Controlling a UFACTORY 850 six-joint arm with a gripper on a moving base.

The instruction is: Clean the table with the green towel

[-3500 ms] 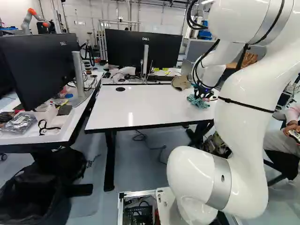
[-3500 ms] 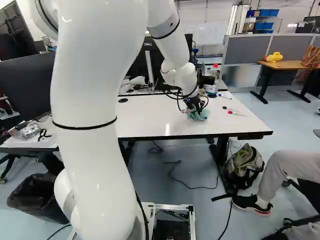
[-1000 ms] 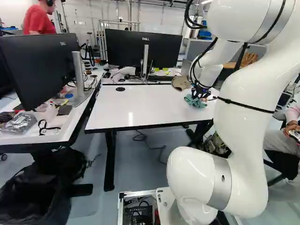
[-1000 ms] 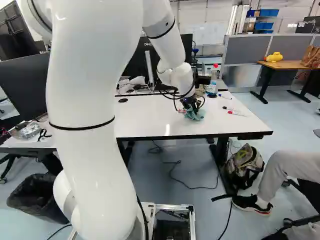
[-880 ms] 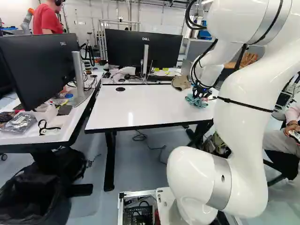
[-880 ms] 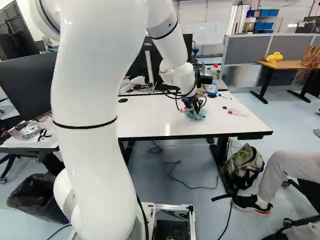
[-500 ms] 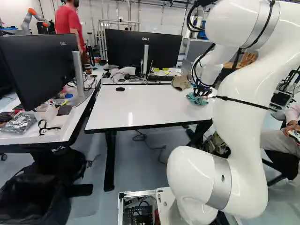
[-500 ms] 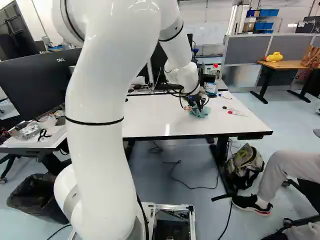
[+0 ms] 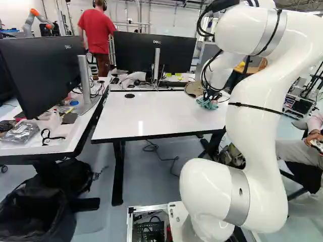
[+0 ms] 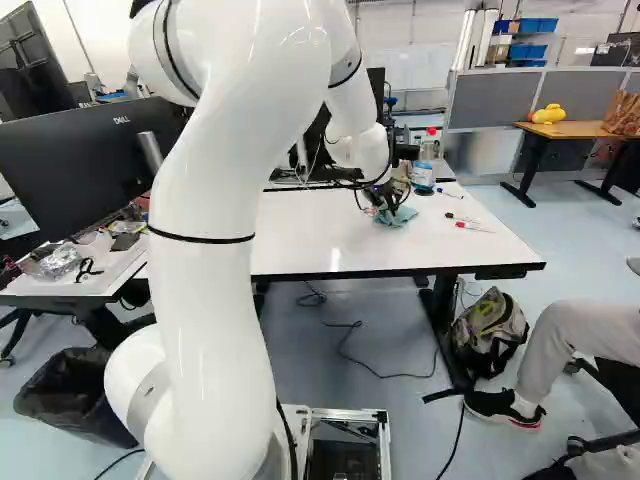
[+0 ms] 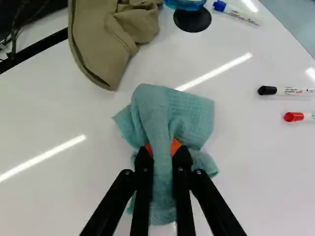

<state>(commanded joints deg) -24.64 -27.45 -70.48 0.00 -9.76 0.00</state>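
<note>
The gripper (image 10: 380,204) is low over the white table (image 10: 300,235), near its far right part in the right base view. The green towel (image 10: 399,217) bunches beneath it on the tabletop. Seen from the wrist, the gripper (image 11: 163,149) is shut on a fold of the towel (image 11: 189,113), its orange pads pressing from two sides. Loose cloth spreads ahead of and beside the fingers, lying on the table. Part of the pads is hidden by the fabric.
A tan cap (image 11: 101,42) lies ahead of the towel. Beside it stands a bottle with blue liquid (image 10: 422,178). Black (image 11: 288,91), red (image 11: 298,116) and blue (image 11: 238,13) markers lie on the table. Monitors (image 9: 151,53) stand behind; another robot (image 9: 36,19) is far back.
The gripper and towel have slid a little away from the base, toward the cap. The arm's upper part has swung left in the left base view. The base has not moved.
</note>
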